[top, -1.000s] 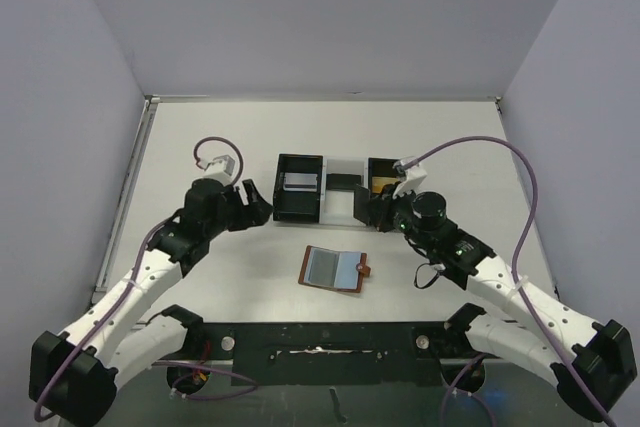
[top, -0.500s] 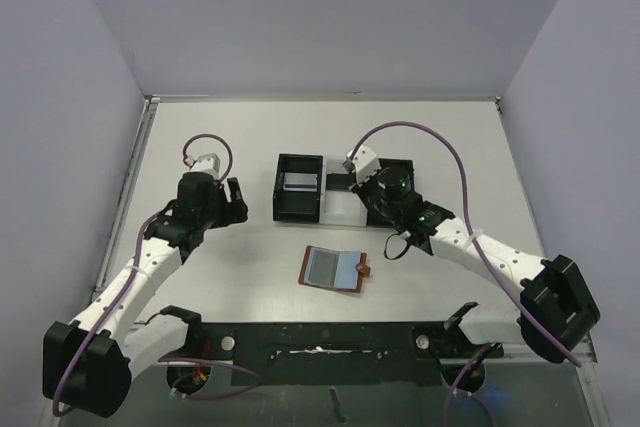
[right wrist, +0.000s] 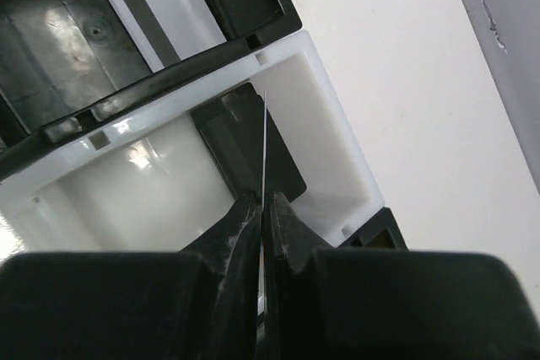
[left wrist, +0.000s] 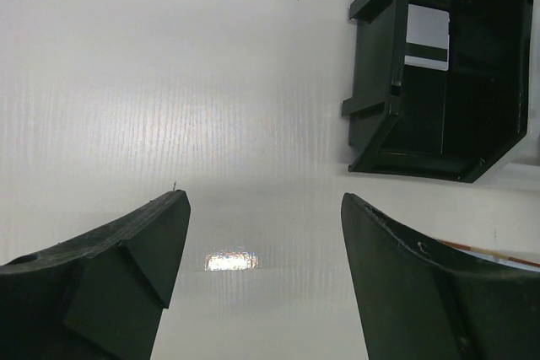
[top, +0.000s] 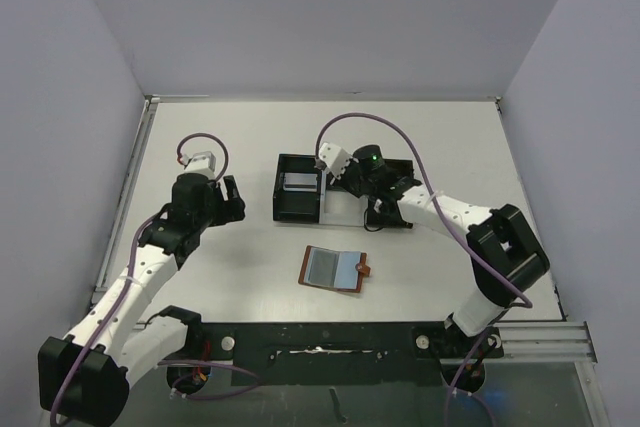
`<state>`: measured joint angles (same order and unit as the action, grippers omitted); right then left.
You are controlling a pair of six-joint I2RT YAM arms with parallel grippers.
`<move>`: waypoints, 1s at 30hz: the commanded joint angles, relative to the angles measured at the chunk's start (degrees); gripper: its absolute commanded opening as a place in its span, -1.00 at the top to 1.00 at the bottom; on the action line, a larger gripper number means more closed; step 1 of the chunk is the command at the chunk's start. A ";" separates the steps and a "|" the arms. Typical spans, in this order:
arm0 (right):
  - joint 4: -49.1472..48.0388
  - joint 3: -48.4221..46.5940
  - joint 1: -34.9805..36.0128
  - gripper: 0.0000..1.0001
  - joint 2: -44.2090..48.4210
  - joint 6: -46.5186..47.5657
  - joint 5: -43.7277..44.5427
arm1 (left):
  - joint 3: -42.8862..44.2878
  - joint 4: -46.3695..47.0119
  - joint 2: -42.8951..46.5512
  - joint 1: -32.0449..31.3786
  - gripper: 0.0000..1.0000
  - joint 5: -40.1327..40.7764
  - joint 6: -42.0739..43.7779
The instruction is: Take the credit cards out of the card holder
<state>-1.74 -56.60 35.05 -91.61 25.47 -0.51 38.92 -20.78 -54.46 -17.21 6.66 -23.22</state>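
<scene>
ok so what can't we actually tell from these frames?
1. The held card: the right wrist view shows it only edge-on in the shut right gripper; face unseen.
2. The tray's right compartment: top view, covered by the right arm; contents hidden.
3. The card holder: too small in the top view, and only an edge in the left wrist view, to tell whether its pockets hold cards.

No writing, brand, number or sign can be read anywhere; the card (left wrist: 426, 35) lying in the black tray (left wrist: 375, 73) shows only a dark stripe.
</scene>
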 commanded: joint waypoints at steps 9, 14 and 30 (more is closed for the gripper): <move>0.41 -6.77 -0.71 1.00 -8.68 16.46 3.23 | 0.88 2.59 -1.00 0.18 -0.46 -0.56 1.25; -3.51 -7.57 -0.86 1.00 -11.20 19.28 6.36 | 1.49 1.96 -1.53 0.27 -0.46 -0.74 1.51; 3.75 -11.85 -1.15 0.91 -16.17 23.21 3.92 | 1.27 2.33 -1.51 0.32 -0.46 -1.75 1.95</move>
<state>0.30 -65.47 34.41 -106.67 46.44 4.58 38.92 -20.80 -56.12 -17.15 5.72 -22.13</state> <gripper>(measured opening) 0.034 0.724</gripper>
